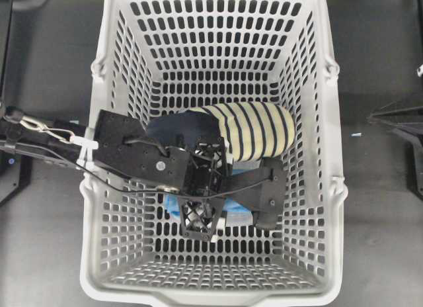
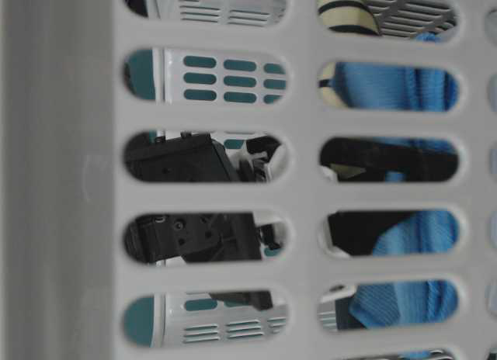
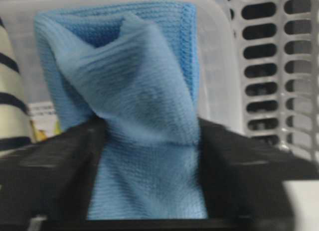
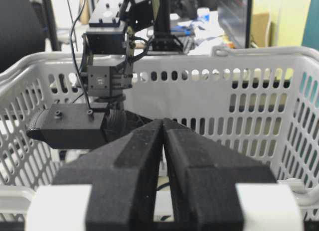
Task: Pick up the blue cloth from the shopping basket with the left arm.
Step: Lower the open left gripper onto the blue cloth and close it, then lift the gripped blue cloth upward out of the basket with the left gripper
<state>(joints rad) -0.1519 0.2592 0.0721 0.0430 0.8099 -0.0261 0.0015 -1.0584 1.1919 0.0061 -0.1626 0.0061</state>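
The light blue cloth (image 3: pixel 144 116) is bunched up in a peak between my left gripper's (image 3: pixel 149 156) black fingers (image 3: pixel 55 166), which are shut on it. In the overhead view the left gripper (image 1: pixel 261 201) reaches low into the grey shopping basket (image 1: pixel 310 122), with blue cloth (image 1: pixel 173 204) showing beneath it. The table-level view shows the cloth (image 2: pixel 404 244) through the basket's slots. My right gripper (image 4: pixel 163 122) is shut and empty outside the basket (image 4: pixel 199 91), facing its wall.
A navy and cream striped fabric roll (image 1: pixel 254 131) lies in the basket right behind the left gripper. A clear plastic container (image 3: pixel 219 52) stands behind the cloth. The basket wall (image 3: pixel 279 66) is close on the right. The right arm (image 1: pixel 396 122) rests at the table's right edge.
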